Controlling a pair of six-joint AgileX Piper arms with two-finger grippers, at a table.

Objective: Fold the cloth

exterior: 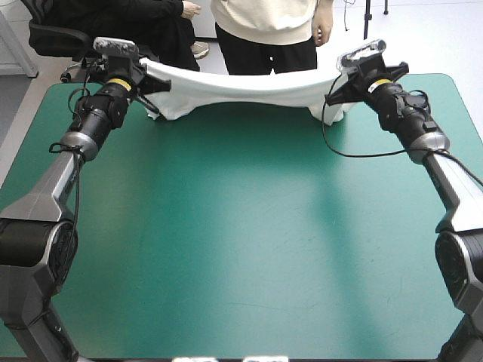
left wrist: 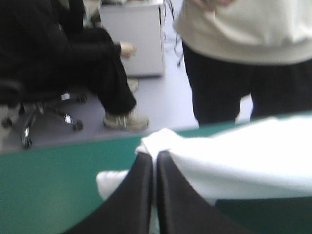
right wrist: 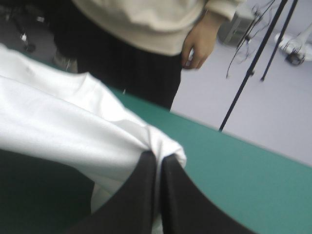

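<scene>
Spreading step: left end effector [left wrist: 154,156] and right end effector [right wrist: 159,156] clench the sagging T-shirt [exterior: 241,87]; next, probably lay it flat.

L gripper [left wrist: 155,156], R gripper [right wrist: 159,157] wide apart, both pinched.

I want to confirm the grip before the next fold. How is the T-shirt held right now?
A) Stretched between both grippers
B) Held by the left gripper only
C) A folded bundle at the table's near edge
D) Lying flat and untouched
A: the T-shirt sags in a span between the left gripper and the right gripper, each shut on one end.
</scene>
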